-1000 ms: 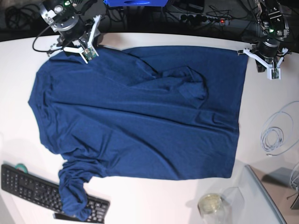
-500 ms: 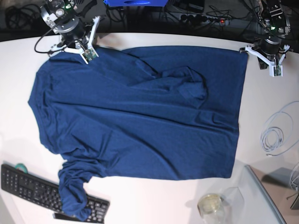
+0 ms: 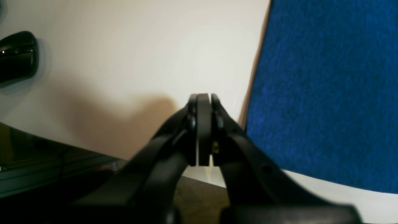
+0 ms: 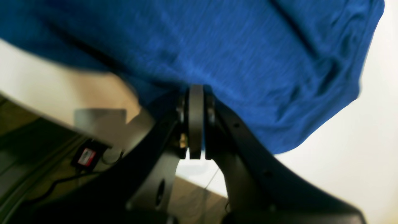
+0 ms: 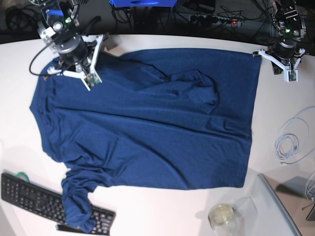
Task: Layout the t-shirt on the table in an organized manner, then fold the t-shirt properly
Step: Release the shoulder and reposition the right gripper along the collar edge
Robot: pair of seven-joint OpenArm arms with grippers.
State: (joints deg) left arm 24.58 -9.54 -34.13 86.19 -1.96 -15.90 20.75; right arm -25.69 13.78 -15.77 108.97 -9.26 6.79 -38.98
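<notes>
The navy t-shirt (image 5: 142, 118) lies spread across the white surface (image 5: 157, 211), mostly flat, with a rumpled fold near its far middle; one sleeve is bunched at the near left, draped over a black keyboard (image 5: 34, 196). The right gripper (image 4: 196, 90) has its jaws pinching the shirt's far left edge; the left gripper (image 3: 203, 99), jaws pressed together on nothing, hangs just beside the far right corner.

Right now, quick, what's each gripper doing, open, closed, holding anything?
Left gripper: closed, empty, beside the t-shirt over the table.
Right gripper: closed at the t-shirt's edge; whether it grips cloth can't be told.
</notes>
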